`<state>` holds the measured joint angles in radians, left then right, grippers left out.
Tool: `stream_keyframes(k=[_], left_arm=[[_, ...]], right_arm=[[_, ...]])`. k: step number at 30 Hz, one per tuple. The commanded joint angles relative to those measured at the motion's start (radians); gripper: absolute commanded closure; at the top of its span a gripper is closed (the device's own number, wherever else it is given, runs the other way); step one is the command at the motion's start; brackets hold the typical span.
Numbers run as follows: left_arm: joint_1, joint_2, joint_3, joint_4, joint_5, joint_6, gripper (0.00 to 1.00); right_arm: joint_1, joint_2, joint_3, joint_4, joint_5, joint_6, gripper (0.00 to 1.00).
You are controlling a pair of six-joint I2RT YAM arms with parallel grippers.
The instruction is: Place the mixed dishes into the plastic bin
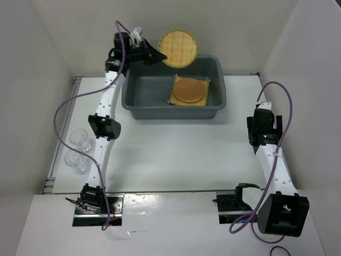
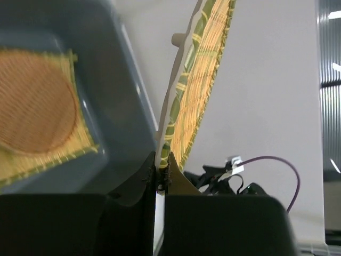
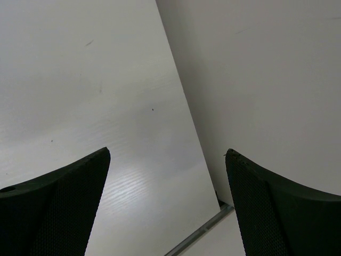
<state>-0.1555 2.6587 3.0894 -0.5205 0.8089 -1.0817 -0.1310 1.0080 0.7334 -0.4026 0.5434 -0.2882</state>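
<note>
Black fingers of the left hand (image 2: 162,160) fill the bottom of its wrist view, clenched on the lower edge of the yellow disc (image 2: 200,90). The disc stands nearly on edge there, a round woven piece with pale yellow weave, green cross bands and a dark green rim. From the top view the same yellow disc (image 1: 179,48) hangs in the air over the far rim of the grey bin (image 1: 139,101), near its middle, gripped at its left edge and touching nothing else.

The bin is a deep rectangular tub with rounded corners, standing at the far middle of the white tabletop (image 1: 176,154). On its floor, in the right half, lies the square mat (image 1: 173,100), yellow with a frayed woven border. The orange disc (image 1: 191,90) rests flat on the middle of the mat.

Two clear glasses (image 1: 80,138) stand close together at the left edge of the tabletop, just beside the left arm's middle link and well apart from the bin. A purple cable (image 1: 63,109) loops out from that arm above them.

The right hand (image 3: 168,154) is released, its two dark fingers spread wide with only bare tabletop and the foot of the white side wall (image 3: 266,80) between them. It hovers near the right edge, well apart from the bin.
</note>
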Motion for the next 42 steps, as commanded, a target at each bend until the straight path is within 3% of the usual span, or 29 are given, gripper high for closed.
stream_keyframes(k=[1, 11, 17, 24, 28, 30, 33, 36, 37, 39, 42], left_arm=[[-0.039, 0.068, 0.049, -0.025, 0.012, -0.040, 1.00], [-0.193, 0.201, 0.049, -0.059, -0.178, -0.018, 1.00], [-0.193, 0.293, 0.049, -0.019, -0.184, -0.075, 1.00], [-0.191, 0.313, 0.049, -0.145, -0.267, -0.041, 1.00], [-0.171, 0.323, 0.049, -0.133, -0.251, -0.055, 0.99], [-0.162, 0.333, 0.049, -0.124, -0.238, -0.055, 0.78], [-0.162, 0.311, 0.049, -0.113, -0.249, -0.055, 0.30], [-0.153, 0.271, 0.049, -0.102, -0.249, -0.055, 0.07], [-0.153, 0.229, 0.049, -0.117, -0.275, -0.031, 0.00], [-0.127, 0.161, 0.049, -0.166, -0.328, 0.031, 0.00], [-0.099, -0.049, 0.049, -0.393, -0.616, 0.266, 0.00]], right_arm=[[-0.002, -0.042, -0.015, 0.068, 0.024, 0.015, 0.07], [0.007, -0.042, -0.025, 0.068, -0.007, 0.015, 0.07], [0.016, -0.042, -0.025, 0.068, -0.025, 0.015, 0.07], [0.016, -0.032, -0.025, 0.068, -0.045, 0.006, 0.07], [0.016, -0.023, -0.025, 0.068, -0.056, -0.003, 0.07], [0.016, -0.023, -0.025, 0.059, -0.065, -0.003, 0.03], [0.016, -0.014, -0.025, 0.059, -0.074, -0.003, 0.02], [0.016, -0.014, -0.025, 0.050, -0.074, -0.003, 0.02], [0.016, -0.005, -0.025, 0.050, -0.083, -0.003, 0.02], [0.016, -0.005, -0.025, 0.050, -0.083, -0.003, 0.02], [0.016, 0.006, -0.025, 0.050, -0.092, -0.003, 0.02]])
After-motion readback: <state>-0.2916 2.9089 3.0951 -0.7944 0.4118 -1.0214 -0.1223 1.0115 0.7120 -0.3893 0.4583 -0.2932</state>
